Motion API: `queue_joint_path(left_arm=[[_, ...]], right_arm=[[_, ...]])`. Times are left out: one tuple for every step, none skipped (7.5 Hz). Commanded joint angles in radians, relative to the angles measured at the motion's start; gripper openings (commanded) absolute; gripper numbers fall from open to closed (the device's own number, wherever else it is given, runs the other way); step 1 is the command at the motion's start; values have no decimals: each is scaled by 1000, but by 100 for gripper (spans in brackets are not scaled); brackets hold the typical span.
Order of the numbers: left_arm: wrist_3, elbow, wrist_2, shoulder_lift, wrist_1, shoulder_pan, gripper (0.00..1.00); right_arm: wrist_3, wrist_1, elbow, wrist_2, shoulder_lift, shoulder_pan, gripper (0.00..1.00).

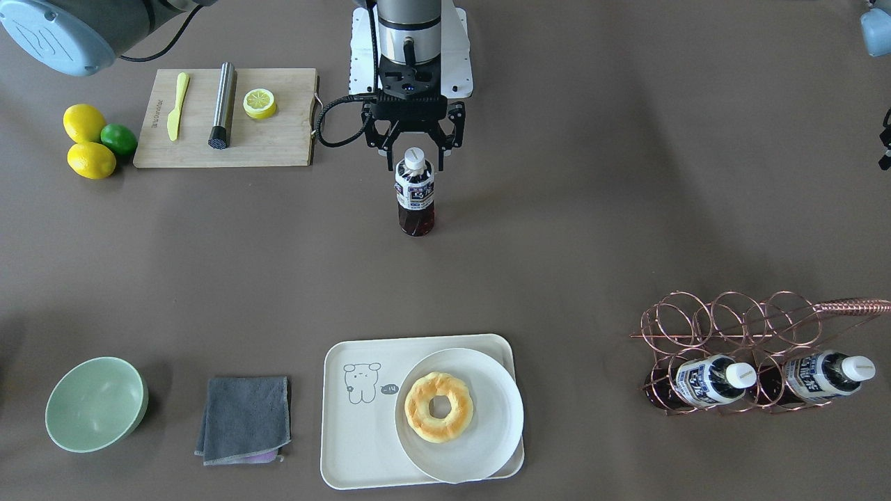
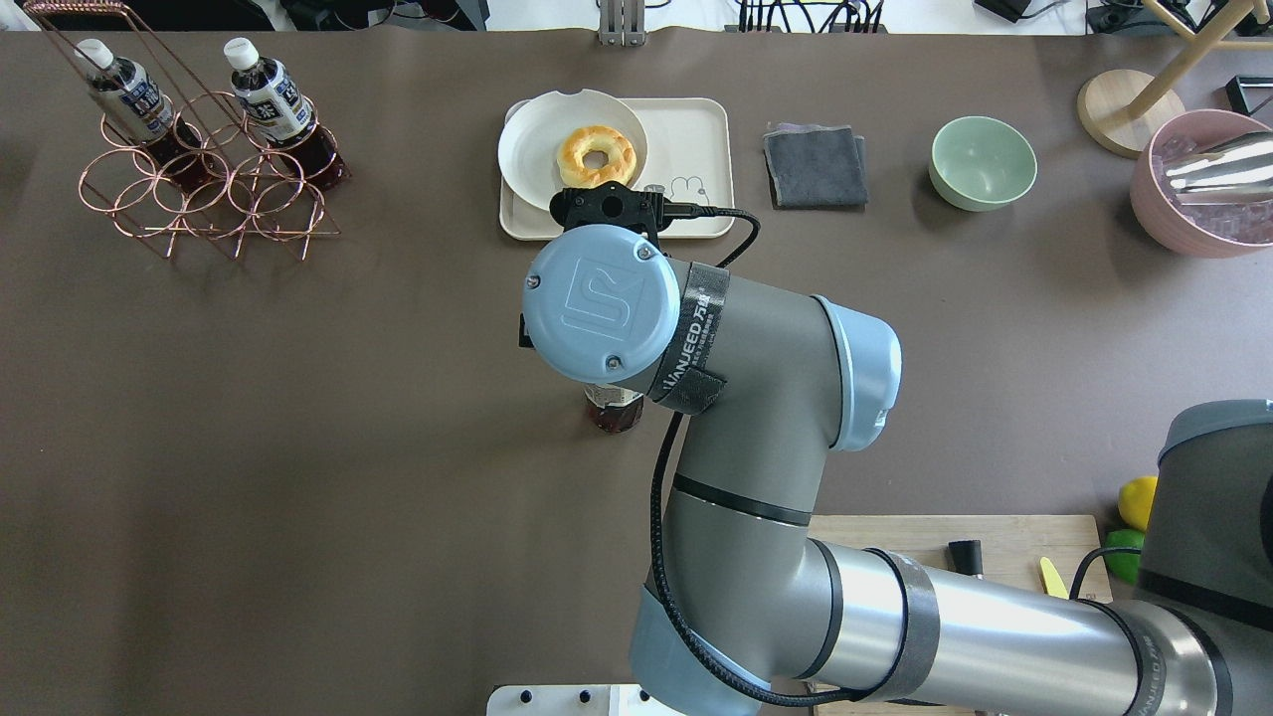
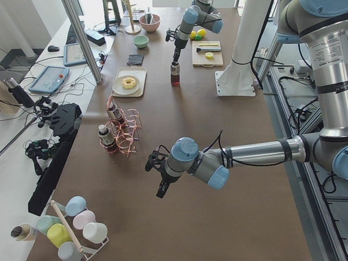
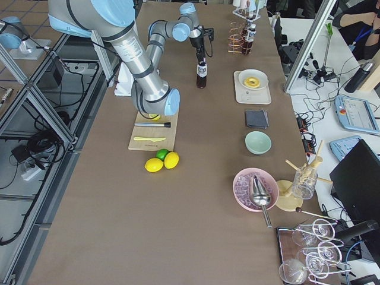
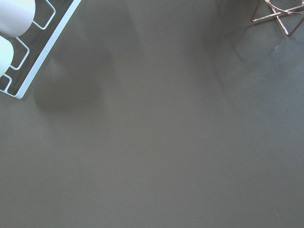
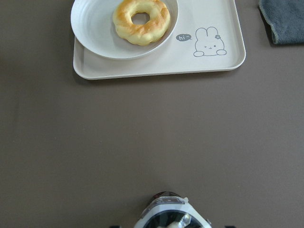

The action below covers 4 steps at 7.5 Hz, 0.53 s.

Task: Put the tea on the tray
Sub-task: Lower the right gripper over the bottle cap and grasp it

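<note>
A tea bottle (image 1: 415, 191) stands upright on the brown table, white cap up; its base also shows in the overhead view (image 2: 614, 410). My right gripper (image 1: 415, 165) hangs over it, open, with one finger on each side of the cap and a gap to each. The cream tray (image 1: 358, 445) with the cartoon drawing lies across the table from the bottle, and it also shows in the right wrist view (image 6: 213, 61). A round white plate (image 1: 487, 445) with a donut (image 1: 438, 407) covers part of it. My left gripper (image 3: 162, 187) hovers over bare table; it is open.
Two more tea bottles (image 1: 710, 379) lie in a copper wire rack (image 1: 696, 320). A grey cloth (image 1: 245, 417) and a green bowl (image 1: 96, 403) sit beside the tray. A wooden cutting board (image 1: 278, 149) with tools and a lemon half, and whole lemons (image 1: 83, 122), lie near the robot.
</note>
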Motion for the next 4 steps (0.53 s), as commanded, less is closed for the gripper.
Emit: queue_joint_path(left_arm=[[0, -2, 0, 0, -2, 1, 100], [0, -2, 0, 0, -2, 1, 100], [0, -2, 0, 0, -2, 1, 100], [0, -2, 0, 0, -2, 1, 100]], right_arm=[[0, -3, 3, -4, 3, 3, 76], [-2, -3, 3, -5, 3, 5, 76], [-3, -3, 3, -11, 1, 5, 76], [-3, -3, 3, -14, 0, 5, 73]])
